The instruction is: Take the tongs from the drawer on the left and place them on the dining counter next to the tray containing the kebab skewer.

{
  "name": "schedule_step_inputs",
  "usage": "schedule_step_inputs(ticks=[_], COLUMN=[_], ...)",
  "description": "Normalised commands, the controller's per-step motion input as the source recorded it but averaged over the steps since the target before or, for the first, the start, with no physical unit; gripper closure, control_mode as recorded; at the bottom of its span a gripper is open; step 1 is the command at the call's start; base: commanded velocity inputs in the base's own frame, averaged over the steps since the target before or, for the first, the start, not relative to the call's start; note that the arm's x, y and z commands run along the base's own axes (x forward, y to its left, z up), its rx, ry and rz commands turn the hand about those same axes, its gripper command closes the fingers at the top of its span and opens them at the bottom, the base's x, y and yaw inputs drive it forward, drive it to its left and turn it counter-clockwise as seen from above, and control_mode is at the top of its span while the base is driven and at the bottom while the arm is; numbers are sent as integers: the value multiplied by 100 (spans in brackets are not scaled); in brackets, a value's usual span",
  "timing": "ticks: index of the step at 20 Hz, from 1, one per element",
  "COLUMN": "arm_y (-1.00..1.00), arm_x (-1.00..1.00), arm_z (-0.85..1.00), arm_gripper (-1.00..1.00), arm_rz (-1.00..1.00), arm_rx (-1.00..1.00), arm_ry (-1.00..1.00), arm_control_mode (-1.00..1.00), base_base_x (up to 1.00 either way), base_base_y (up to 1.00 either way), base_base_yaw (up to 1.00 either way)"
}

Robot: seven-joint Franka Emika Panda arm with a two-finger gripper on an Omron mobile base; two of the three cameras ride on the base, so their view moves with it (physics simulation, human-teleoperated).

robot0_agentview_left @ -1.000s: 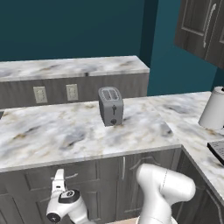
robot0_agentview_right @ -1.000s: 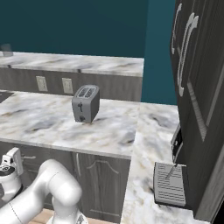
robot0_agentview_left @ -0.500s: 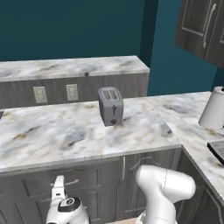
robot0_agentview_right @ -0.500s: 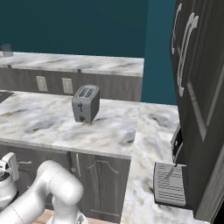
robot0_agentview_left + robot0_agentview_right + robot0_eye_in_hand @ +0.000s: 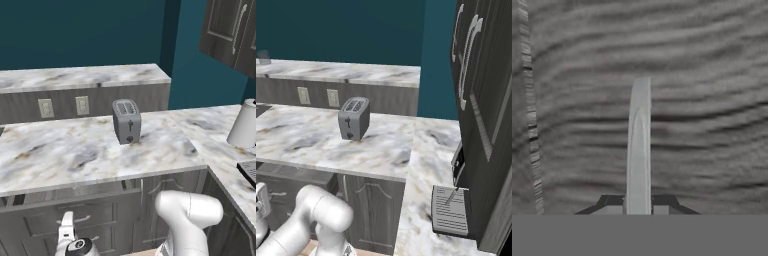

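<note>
1. The marble counter with dark cabinet doors (image 5: 75,150) runs across the left base view and turns a corner at the right; behind it a second marble top (image 5: 80,77) stands higher.
2. The drawer (image 5: 702,100) fills the hand view with dark-grey wood grain, very close.
3. A grey toaster (image 5: 126,121) stands on the counter, well apart from a white paper-towel roll (image 5: 245,124).
4. The gripper (image 5: 639,204) sits low below the counter edge, its jaws pinching the slim silver handle (image 5: 639,145) of the drawer.
</note>
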Motion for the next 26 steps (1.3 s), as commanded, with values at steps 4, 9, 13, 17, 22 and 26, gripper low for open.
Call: schedule_step_inputs(ticks=[4, 9, 13, 17, 22, 26], arm_y=[0, 0, 0, 0, 0, 0], arm_x=[-53, -55, -62, -68, -68, -69], arm_z=[0, 0, 0, 0, 0, 0], arm_gripper=[100, 100, 100, 100, 100, 100], arm_rz=[0, 0, 0, 0, 0, 0], arm_rx=[0, 0, 0, 0, 0, 0], arm_ry=[0, 0, 0, 0, 0, 0], arm_control_mode=[-100, -100, -100, -100, -100, -100], base_base_x=[0, 0, 0, 0, 0, 0], base_base_y=[0, 0, 0, 0, 0, 0], base_base_yaw=[0, 0, 0, 0, 0, 0])
